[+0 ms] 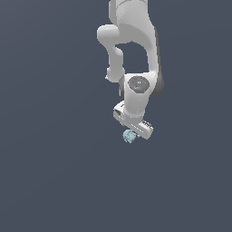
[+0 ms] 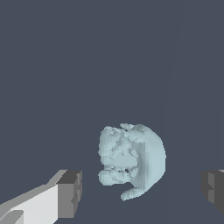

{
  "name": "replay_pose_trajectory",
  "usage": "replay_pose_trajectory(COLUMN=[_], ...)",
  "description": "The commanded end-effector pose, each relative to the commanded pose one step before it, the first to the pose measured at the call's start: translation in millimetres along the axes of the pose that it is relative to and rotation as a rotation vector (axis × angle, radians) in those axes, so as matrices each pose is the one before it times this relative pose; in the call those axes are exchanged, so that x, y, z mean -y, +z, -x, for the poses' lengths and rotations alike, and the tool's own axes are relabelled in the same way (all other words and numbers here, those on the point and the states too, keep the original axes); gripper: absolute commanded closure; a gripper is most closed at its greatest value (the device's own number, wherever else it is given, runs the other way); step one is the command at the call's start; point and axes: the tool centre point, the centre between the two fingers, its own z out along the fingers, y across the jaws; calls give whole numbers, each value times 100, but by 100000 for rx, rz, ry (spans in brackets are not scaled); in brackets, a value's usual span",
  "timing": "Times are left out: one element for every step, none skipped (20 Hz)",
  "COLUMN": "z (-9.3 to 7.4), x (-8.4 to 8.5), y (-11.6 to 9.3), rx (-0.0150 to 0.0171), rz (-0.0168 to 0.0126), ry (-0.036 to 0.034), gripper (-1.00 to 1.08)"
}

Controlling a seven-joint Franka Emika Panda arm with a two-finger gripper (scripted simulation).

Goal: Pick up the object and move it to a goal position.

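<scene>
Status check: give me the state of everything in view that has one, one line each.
Pincer: open, fingers apart on either side of the lump, not touching it.
Lump: free, not gripped, sitting between the open fingers; the exterior view shows it just under the pincer.

On my screen the small, lumpy, faceted pale blue-white object (image 2: 131, 162) reads as icy pastel with faint teal mottling, darker in its creases. I see the glossy white robot arm (image 1: 136, 50) with dark grey joint bands, and the white gripper (image 2: 142, 192) tipped with dark grey finger pads (image 2: 70, 192). The flat matte ground (image 1: 45, 181) is uniform slate blue-grey, unpatterned.
</scene>
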Motion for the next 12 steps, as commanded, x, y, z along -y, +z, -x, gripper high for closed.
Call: replay_pose_trajectory(z=[-4, 11, -14, 20, -4, 31, 6, 8, 31, -7, 13, -28], x=[-6, 3, -24, 5, -23, 5, -24, -23, 7, -18, 15, -8], y=[138, 190, 262, 340, 410, 486, 551, 586, 522, 441, 368, 286], rx=[-7, 0, -7, 0, -8, 0, -8, -8, 0, -8, 0, -7], rz=[-1, 0, -2, 0, -2, 0, -1, -1, 0, -2, 0, -4], ry=[26, 0, 69, 0, 69, 0, 69, 69, 0, 69, 0, 69], gripper=[-92, -92, -92, -92, -92, -92, -92, -92, -92, -92, -92, -92])
